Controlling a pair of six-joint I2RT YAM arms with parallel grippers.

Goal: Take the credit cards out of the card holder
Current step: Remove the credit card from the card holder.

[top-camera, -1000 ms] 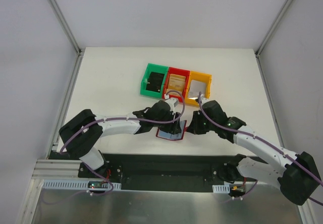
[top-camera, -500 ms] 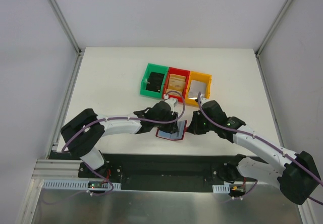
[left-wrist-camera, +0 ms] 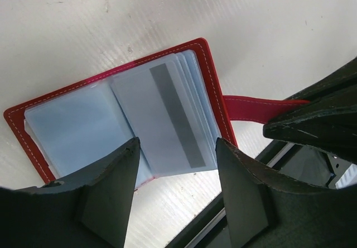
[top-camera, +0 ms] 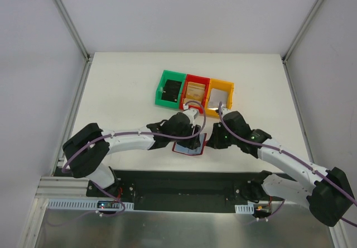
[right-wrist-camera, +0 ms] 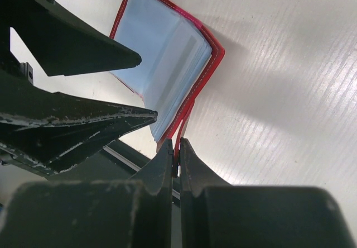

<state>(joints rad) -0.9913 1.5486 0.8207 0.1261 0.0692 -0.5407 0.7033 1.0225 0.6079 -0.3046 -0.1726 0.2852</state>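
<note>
The card holder [top-camera: 188, 146] lies open at the table's [top-camera: 122, 80] near edge, with a striped card [left-wrist-camera: 167, 119] in its sleeves. Behind it, the green bin [top-camera: 162, 89] holds something dark, the red bin [top-camera: 195, 77] something tan, and the yellow bin [top-camera: 230, 86] something pale. The wrist views show the left gripper [left-wrist-camera: 176, 147] spread above it and the right gripper [right-wrist-camera: 178, 147] clamping its strap [left-wrist-camera: 251, 108].

The top camera is looking steeply down from behind the arm bases, taking in the whole bench [top-camera: 122, 80]. Both wrist cameras are peering close past their own fingers [left-wrist-camera: 106, 203], all three sharing the open card holder [left-wrist-camera: 128, 108]
</note>
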